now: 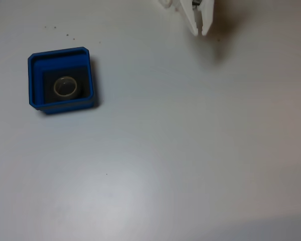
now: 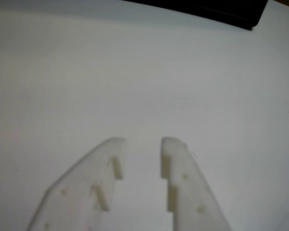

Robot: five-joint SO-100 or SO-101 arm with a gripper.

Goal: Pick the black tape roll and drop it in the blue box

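White and bare, the bench (image 1: pixel 190 160) took up most of the fixed view, with a few dark specks near its upper left. On its left side sat the blue box (image 1: pixel 36 80), square and low-walled, and the black tape roll (image 1: pixel 66 88) lay flat on the box's dark bottom, pale core facing up. The white gripper (image 1: pixel 201 31) hung at the top edge, well to the right of the box and apart from it. In the wrist view the gripper (image 2: pixel 144 144) had its jaws parted with nothing between them, over bare bench. Judged from this layout, the drop looked already done, and any next move would carry the gripper away from the box rather than toward it.
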